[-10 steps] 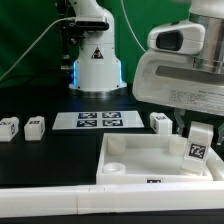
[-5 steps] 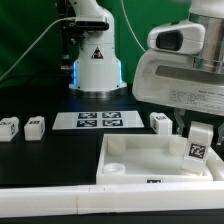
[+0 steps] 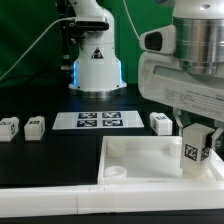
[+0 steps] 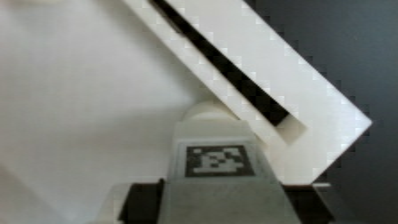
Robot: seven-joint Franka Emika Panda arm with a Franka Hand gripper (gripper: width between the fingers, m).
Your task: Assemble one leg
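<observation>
My gripper [image 3: 197, 135] is shut on a leg [image 3: 194, 152], a small white block with a black-and-white tag on its face. It holds the leg upright over the right side of the large white tray-like piece [image 3: 140, 152], inside its raised rim. In the wrist view the leg [image 4: 221, 150] shows between the dark fingers [image 4: 143, 201], with the tray's rim [image 4: 267, 80] running slantwise beyond it. Three more legs lie on the black table: two at the exterior view's left [image 3: 9, 126] [image 3: 35, 126] and one beside the marker board [image 3: 160, 122].
The marker board [image 3: 98, 121] lies flat behind the tray. The robot's white base [image 3: 97, 60] stands at the back. A white wall [image 3: 60, 205] runs along the front edge. A round socket [image 3: 118, 172] sits in the tray's near left corner.
The arm has turned about its wrist and shifted slightly, and the held leg is still at about the same height over the tray's right side.
</observation>
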